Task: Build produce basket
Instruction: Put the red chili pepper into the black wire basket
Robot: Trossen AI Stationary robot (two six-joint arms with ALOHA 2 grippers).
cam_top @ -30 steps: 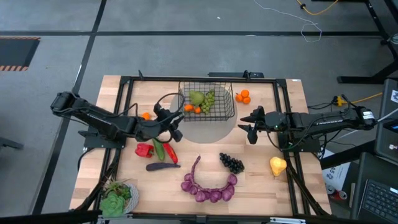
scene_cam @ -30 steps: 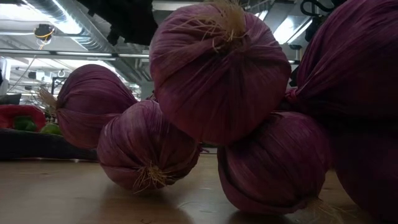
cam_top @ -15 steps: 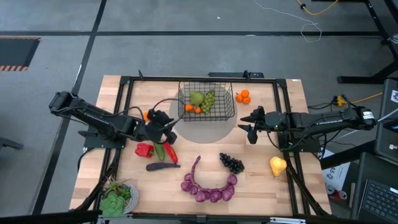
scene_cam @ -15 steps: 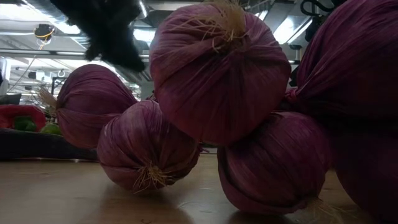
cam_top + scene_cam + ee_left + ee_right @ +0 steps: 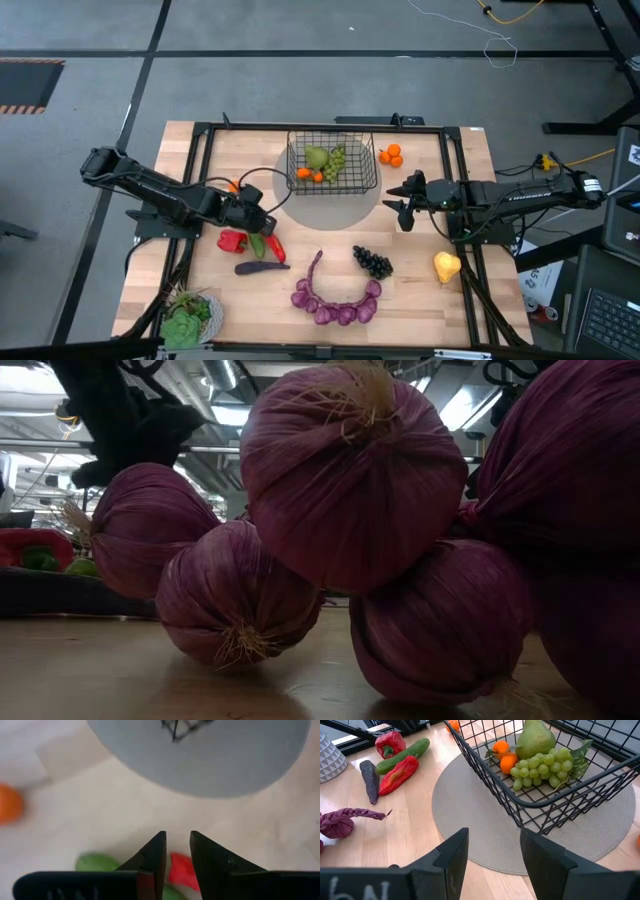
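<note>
On the bench [image 5: 430,300], the left gripper [image 5: 262,222] hangs just above the red peppers [image 5: 235,241] and the cucumber [image 5: 257,243], its fingers [image 5: 152,857] a little apart, holding nothing. The basket [image 5: 333,163] stands on a grey mat [image 5: 330,210] with a green pear [image 5: 316,157], green grapes [image 5: 337,160] and oranges [image 5: 312,175] inside. The right gripper [image 5: 400,205] waits beside the mat, its fingers [image 5: 452,852] spread and empty.

A black wire-mesh metal basket [image 5: 555,795] is seen on a matt grey mat [image 5: 470,815]. The table [image 5: 420,290] is pale smooth wood. Papery, ridged purple skins cover the onions [image 5: 350,480].
</note>
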